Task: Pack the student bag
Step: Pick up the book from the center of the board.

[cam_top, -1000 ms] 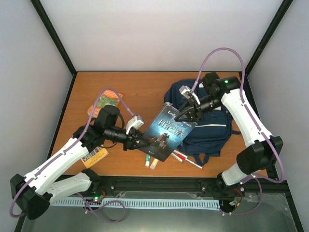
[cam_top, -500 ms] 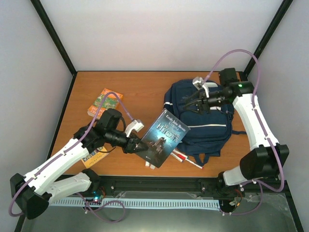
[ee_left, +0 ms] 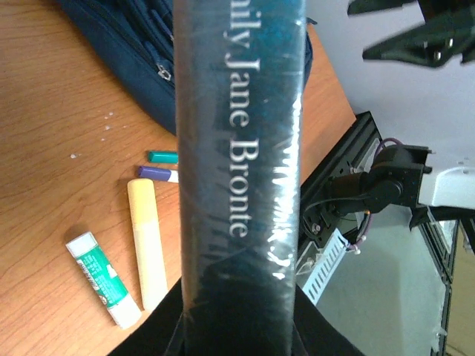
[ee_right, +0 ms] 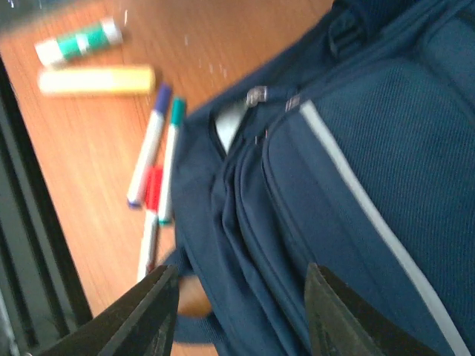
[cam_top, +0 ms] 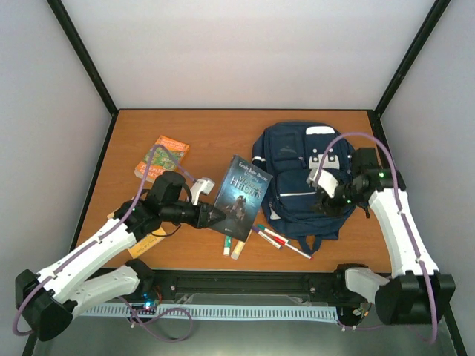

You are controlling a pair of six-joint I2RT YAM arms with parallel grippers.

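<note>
The navy student bag (cam_top: 300,174) lies flat at the table's right middle, with white stripes and a white patch. My left gripper (cam_top: 217,216) is shut on the near edge of a dark blue book (cam_top: 242,196), holding it just left of the bag; in the left wrist view the book's spine (ee_left: 239,148) fills the centre. My right gripper (cam_top: 324,199) is open and empty above the bag's near right part. In the right wrist view its fingers (ee_right: 152,311) straddle the bag's zipped edge (ee_right: 297,222).
Several markers (cam_top: 280,242), a glue stick (cam_top: 226,247) and a yellow stick (cam_top: 237,250) lie near the table's front edge below the book. An orange-green book (cam_top: 162,157) lies at the left. A yellow box (cam_top: 145,242) sits under my left arm.
My right gripper let go of the book and swung right and nearer, down over the bag's near right part. My left gripper lowered the book and turned it more upright.
</note>
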